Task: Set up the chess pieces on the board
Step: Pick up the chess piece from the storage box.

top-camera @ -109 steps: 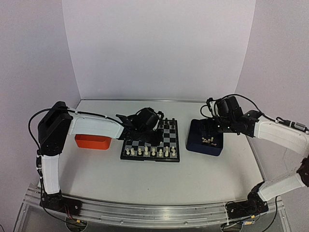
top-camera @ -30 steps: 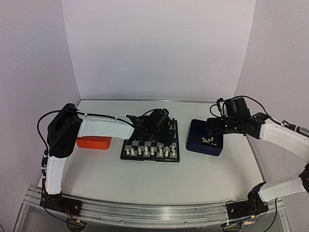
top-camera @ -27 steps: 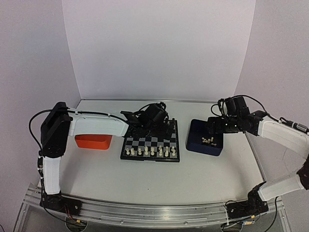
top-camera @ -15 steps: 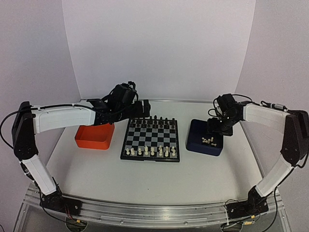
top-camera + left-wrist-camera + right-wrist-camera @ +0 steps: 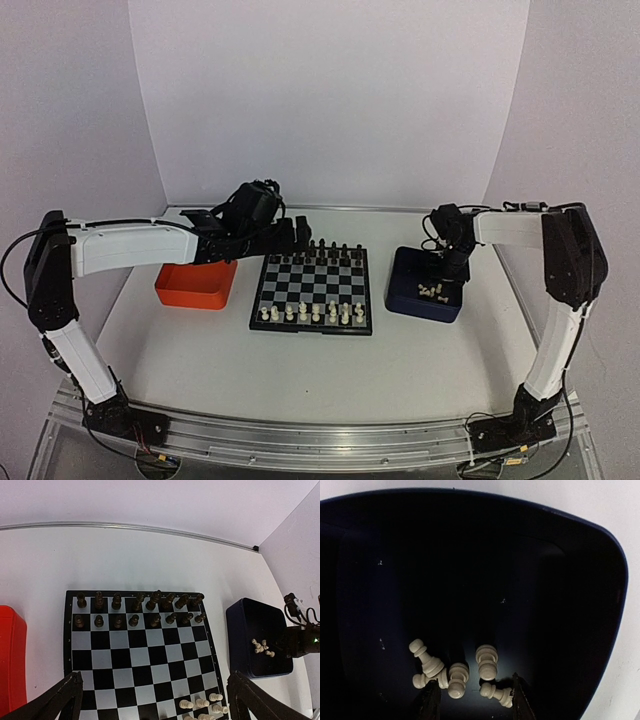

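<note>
Heap of chess pieces [image 5: 487, 662], the cream ones, lies at the bottom of the dark blue tray [image 5: 420, 311], all of them tipped on their sides. That tray sits on the tabletop [image 5: 300, 380] just right of the board [image 5: 312, 285], close to it but with a sliver of tabletop between them. I count five or so in there, hard to be sure since they overlap. The right fingers [image 5: 431, 703] are down inside the tray with a tip on either side of the heap's near end, and three of the pieces lie in the gap between them. They're partway apart, and honestly I can't tell whether they're pinching anything or only straddling it. One tip does look right up against the base of a toppled pawn. Over on the board, more of the cream chess pieces [image 5: 310, 313] stand upright along the near edge. The black pieces [image 5: 320, 250] stand upright too, filling the two far rows. The left fingers [image 5: 62, 702] are spread wide with nothing between them, hanging in the air by the board's far left corner. Their camera looks down on the black rows, with the blue tray and its little heap off to the right. That arm reaches in across the orange tray [image 5: 190, 297], which sits on the tabletop left of the board, a bit apart from it.
</note>
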Robot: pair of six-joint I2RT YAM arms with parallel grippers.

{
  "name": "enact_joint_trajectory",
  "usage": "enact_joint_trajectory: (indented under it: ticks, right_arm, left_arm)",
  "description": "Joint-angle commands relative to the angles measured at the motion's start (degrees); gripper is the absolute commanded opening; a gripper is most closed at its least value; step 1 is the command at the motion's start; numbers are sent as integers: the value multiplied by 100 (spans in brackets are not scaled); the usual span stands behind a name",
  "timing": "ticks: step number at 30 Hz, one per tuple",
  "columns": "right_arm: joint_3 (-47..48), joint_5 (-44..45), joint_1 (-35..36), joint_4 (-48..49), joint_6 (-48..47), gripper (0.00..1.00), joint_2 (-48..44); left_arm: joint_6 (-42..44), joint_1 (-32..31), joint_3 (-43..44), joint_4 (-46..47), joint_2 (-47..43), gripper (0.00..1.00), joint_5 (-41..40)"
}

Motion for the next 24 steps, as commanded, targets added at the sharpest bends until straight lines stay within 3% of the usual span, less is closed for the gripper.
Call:
enact_joint_trajectory:
  ticks: [1,8,13,24]
  right_arm:
    - [277,134,-54,-116,87,44,293]
    - [297,42,-67,-116,167,38,518]
    - [266,96,-69,-105,203,25,514]
    - [551,357,-69,-118,68,28,638]
  left_arm:
    - [-125,-6,102,-50,-55,100,84]
    - [-229,-5,14,-112,-107,100,18]
    - [-241,-5,-50,-81,-160,100,4]
    - [-197,-5,16,-113,-108,100,58]
